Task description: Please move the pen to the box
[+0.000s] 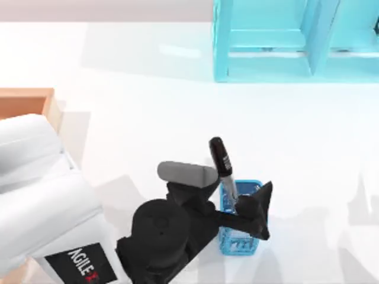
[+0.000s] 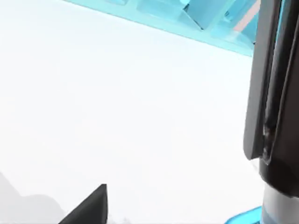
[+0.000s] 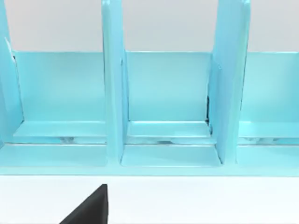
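- Currently the pen [image 1: 223, 168] stands tilted in the small blue mesh basket [image 1: 241, 239] near the front of the counter [image 1: 148, 106], its black cap leaning up and away above the rim.
- The left hand [image 1: 251, 207] sits at the basket, its dark fingers either side of the silver-grey barrel; whether they are already pinching it cannot be told.
- In the left wrist view the pen [image 2: 273, 93] rises close alongside one finger.
- Judged from its looks, the pen is light, stiff and smooth, so it could slip or swivel; a hold on the barrel just below the cap seems best.
- The box [image 1: 29, 102] lies well apart at the counter's left edge.
- The right arm's wrist camera faces the cyan shelf unit [image 3: 163, 107].
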### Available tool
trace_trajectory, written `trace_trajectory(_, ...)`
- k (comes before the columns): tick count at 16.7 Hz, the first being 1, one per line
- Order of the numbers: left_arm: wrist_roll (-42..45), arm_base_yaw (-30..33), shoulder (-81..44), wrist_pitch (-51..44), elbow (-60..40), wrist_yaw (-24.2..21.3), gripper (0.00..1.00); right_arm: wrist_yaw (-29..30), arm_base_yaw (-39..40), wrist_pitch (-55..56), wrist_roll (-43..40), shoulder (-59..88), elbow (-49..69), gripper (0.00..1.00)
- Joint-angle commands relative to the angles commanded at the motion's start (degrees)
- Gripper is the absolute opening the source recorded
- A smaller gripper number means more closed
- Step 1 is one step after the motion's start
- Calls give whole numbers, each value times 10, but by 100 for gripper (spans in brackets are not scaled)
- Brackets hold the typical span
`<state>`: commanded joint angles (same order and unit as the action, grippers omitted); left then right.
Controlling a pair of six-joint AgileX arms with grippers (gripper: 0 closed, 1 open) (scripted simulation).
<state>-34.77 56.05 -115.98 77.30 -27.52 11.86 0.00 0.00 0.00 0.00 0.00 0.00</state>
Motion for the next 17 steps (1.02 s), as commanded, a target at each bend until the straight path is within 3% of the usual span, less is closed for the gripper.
trace_trajectory(4, 0, -2, -4, -1, -4, -2, 100, 0, 0, 0, 0, 0, 0, 100)
trace_trajectory(17, 0, -2, -4, -1, -4, -2, 2, 0, 0, 0, 0, 0, 0, 100)
